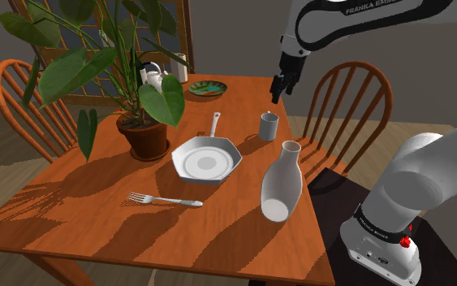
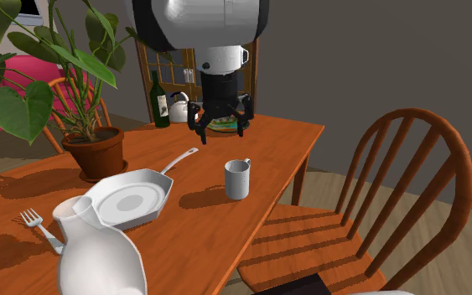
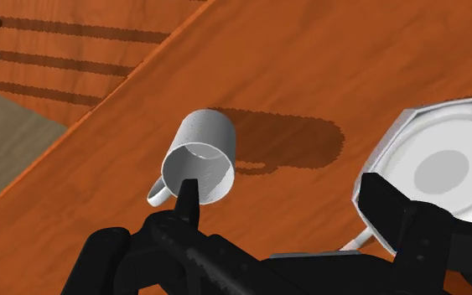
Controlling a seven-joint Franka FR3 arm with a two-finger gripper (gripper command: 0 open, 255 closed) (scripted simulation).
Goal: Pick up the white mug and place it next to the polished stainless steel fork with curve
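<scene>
Widely spread fingers (image 3: 386, 205), empty — above the mug (image 3: 202, 152)

potted plant (image 1: 147, 134) upper left | white skillet (image 1: 206, 160) centre | white vase (image 1: 282, 191) lower right | green plate (image 1: 207, 88) top centre | wooden chair (image 1: 353, 67) right

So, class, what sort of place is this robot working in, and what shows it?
Most likely a home dining room: a wooden table with spindle-back chairs at it, laid with a fork, mug and pan, plus a potted plant.
</scene>
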